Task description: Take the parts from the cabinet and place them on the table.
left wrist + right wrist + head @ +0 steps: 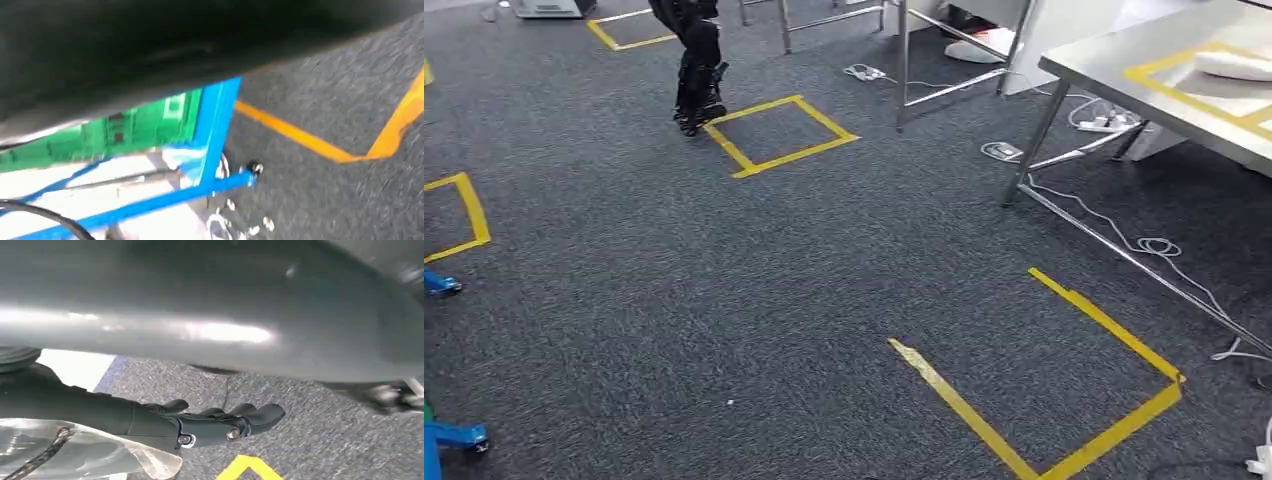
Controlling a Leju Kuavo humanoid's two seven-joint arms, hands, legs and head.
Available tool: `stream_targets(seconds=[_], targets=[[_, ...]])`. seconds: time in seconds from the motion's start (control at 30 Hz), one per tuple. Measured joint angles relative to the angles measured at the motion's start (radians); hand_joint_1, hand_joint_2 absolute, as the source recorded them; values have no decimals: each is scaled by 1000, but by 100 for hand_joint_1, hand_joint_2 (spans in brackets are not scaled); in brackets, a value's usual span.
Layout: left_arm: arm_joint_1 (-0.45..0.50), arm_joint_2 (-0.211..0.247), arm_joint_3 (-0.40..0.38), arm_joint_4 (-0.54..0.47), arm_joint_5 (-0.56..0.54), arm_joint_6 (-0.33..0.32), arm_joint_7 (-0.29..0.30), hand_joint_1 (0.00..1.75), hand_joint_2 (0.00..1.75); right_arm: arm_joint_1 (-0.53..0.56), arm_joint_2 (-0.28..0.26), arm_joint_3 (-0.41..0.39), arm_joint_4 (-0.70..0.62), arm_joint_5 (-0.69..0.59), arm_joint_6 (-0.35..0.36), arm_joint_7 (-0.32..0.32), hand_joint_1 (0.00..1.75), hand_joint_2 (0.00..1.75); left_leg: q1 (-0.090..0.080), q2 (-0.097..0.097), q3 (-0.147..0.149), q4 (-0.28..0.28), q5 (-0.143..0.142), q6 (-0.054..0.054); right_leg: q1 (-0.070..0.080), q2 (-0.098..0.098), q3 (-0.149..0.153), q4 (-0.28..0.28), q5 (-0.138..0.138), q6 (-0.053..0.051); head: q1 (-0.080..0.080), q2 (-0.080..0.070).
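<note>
Fingers (250, 416) of our right hand (200, 425) lie stretched out and close together in the right wrist view, with a clear plastic bag (75, 450) against the hand's underside; we cannot tell whether they pinch it, and the part inside is too blurred to name. Of our left hand we cannot tell anything.

We judge the bag could slip as we walk, since nothing plainly clamps it. White cables (1159, 245) trail across the carpet (724, 300) near the table legs (1034, 150) and could catch a foot.

Dark grey carpet carries yellow tape squares (779, 135). On the right stands a steel table (1144, 100) with a yellow outline (1169, 90) and a white object (1234, 65) on top. A blue frame (215, 145) with green panels (140, 125) sits by our left side.
</note>
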Motion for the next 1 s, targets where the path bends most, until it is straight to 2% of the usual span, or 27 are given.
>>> stream_targets(seconds=[0.03, 0.1, 0.13, 0.17, 0.2, 0.23, 0.27, 0.3, 0.33, 0.37, 0.43, 0.47, 0.5, 0.53, 0.57, 0.6, 0.63, 0.67, 0.7, 0.73, 0.77, 0.8, 0.83, 0.87, 0.93, 0.97, 1.0], targets=[[-4, 1, 2, 0, -2, 1, 1, 0, 0, 1, 1, -3, 0, -4, 0, 0, 0, 0, 0, 36, -34, 68, -41, -7, 1, -19, 2, -1, 0, -1, -2, 0], [-6, 3, 6, 0, -10, 0, 2, 0, 0, 4, 1, -13, 0, -19, -4, 7, 0, 0, 9, 61, -103, 212, -104, -18, 1, -55, 2, 0, -5, -2, -2, 0], [-6, 3, 7, 0, -11, -2, 2, 0, 0, 4, 1, -19, 0, -26, -5, 10, 0, 0, 15, 68, -122, 253, -112, -24, 0, -72, 2, 0, -7, -1, -2, 0], [-3, 3, 7, 0, -13, -2, 2, 0, 0, 3, 1, -24, 0, -32, -6, 10, 0, 0, 21, 72, -114, 242, -94, -30, -1, -87, 4, 0, -9, 2, -2, 0], [-1, 4, 8, 0, -17, -3, 2, 0, 0, 3, 1, -28, 0, -36, -6, 10, 0, 0, 28, 77, -81, 182, -55, -36, -4, -100, 6, 1, -12, 7, -2, 0], [0, 5, 8, 0, -22, -2, 2, 0, 0, 3, 1, -31, 0, -40, -8, 10, 0, 0, 33, 90, -35, 98, -13, -42, -7, -112, 10, 3, -16, 13, -2, 0], [0, 6, 8, 0, -31, 1, -5, 0, 0, 5, 0, -37, 0, -47, -13, 10, 0, 0, 37, 119, 16, 8, 23, -48, -9, -123, 14, 8, -22, 21, -2, 0], [-2, 0, 7, 0, -40, 5, -18, 0, 0, 10, -5, -45, -1, -57, -23, 5, 0, 0, 30, 176, 38, -39, 12, -50, 0, -133, 15, 14, -31, 33, -7, 0], [-5, 3, 7, 0, -47, 9, -28, 0, 0, 17, -7, -52, 0, -65, -32, -5, 0, 0, 31, 152, 39, -40, 17, -29, 2, -143, 5, 20, -41, 40, -7, 0], [-3, 2, 7, 0, -52, 12, -40, 0, 0, 28, -11, -60, 0, -72, -44, -16, 0, 0, 29, 140, 39, -38, 11, -18, 3, -151, 13, 16, -45, 46, -1, 0], [2, 2, 7, 0, -59, 21, -62, 0, 0, 46, -13, -71, 0, -83, -63, -31, 0, 0, 24, 117, 37, -36, 7, -5, -3, -171, 35, 13, -49, 54, -2, 0], [2, 3, 7, 0, -67, 23, -69, 0, 0, 55, -13, -76, 0, -88, -73, -37, 0, 0, 27, 105, 39, -40, 11, 4, -9, -163, 27, 17, -58, 63, -1, 0], [1, 1, 6, 0, -74, 26, -73, 0, 0, 65, -14, -80, 0, -92, -80, -44, 0, 0, 26, 99, 39, -40, 11, 10, -11, -107, 18, 47, -84, 66, 1, 0], [-2, -2, 5, 0, -84, 27, -73, 0, 0, 80, -14, -87, 0, -98, -92, -51, 0, 0, 25, 88, 38, -40, 12, 16, -12, -64, -19, 125, -129, 63, 4, 0], [-7, -4, 4, 0, -91, 30, -73, 0, 0, 94, -15, -95, 1, -106, -99, -57, 0, 0, 22, 75, 37, -39, 12, 22, -11, -45, -66, 222, -172, 61, 3, 0], [-8, -10, 2, 0, -98, 35, -71, 0, 0, 106, -21, -102, 2, -115, -108, -70, 0, 0, 18, 61, 35, -39, 11, 24, -11, -41, -114, 313, -204, 58, 6, 0], [-9, -16, 1, 0, -105, 37, -65, 0, 0, 101, -24, -109, 2, -124, -111, -73, 0, 0, 14, 50, 36, -39, 10, 25, -11, -40, -147, 367, -213, 55, 6, 0], [-11, -26, -1, 0, -111, 40, -58, 0, 0, 101, -29, -118, 3, -132, -108, -74, 0, 0, 11, 37, 38, -39, 10, 26, -10, -37, -158, 370, -196, 51, 4, 0], [-15, -33, -4, 0, -117, 41, -55, 0, 0, 108, -34, -125, 3, -139, -106, -75, 0, 0, 9, 18, 41, -39, 9, 27, -9, -33, -144, 329, -154, 45, 6, 0], [-19, -39, -6, 0, -123, 41, -53, 0, 0, 114, -39, -132, 3, -144, -103, -78, 0, 0, 9, -1, 45, -39, 8, 28, -7, -24, -114, 248, -99, 38, 5, 0], [-21, -49, -9, 0, -125, 43, -50, 0, 0, 120, -46, -140, 4, -149, -100, -79, 0, 0, 9, -17, 48, -38, 8, 27, -4, 3, -77, 151, -43, 30, 6, 0], [-23, -60, -12, 0, -125, 45, -46, 0, 0, 130, -56, -147, 5, -153, -96, -80, 0, 0, 12, -32, 45, -39, 8, 27, -3, 58, -53, 77, -9, 22, 6, 0], [-29, -67, -13, 0, -125, 47, -41, 0, 0, 135, -63, -153, 7, -155, -92, -80, 0, 0, 4, -45, 39, -31, 5, 21, -9, 87, -46, 51, -13, 18, 4, 0], [-33, -75, -14, 0, -125, 50, -33, 0, 0, 137, -69, -158, 7, -158, -90, -80, 0, 0, 11, -57, 30, -32, 9, 16, -7, 74, -33, 45, -20, 30, 7, 0], [-32, -86, -14, 0, -125, 53, -19, 0, 0, 137, -76, -166, 7, -158, -87, -82, 0, 0, 17, -81, 25, -40, 18, 1, -3, 56, -32, 43, -17, 29, 7, 0], [-34, -88, -14, 0, -125, 53, -15, 0, 0, 137, -77, -167, 7, -158, -86, -82, 0, 0, 15, -90, 24, -37, 17, -5, -12, 37, -26, 28, -9, 27, 6, 0], [-36, -93, -14, 0, -125, 53, -12, 0, 0, 137, -78, -168, 7, -158, -86, -83, 0, 0, 9, -18, 17, -15, -1, -3, -12, 20, -19, 20, -5, 22, 5, 0]])
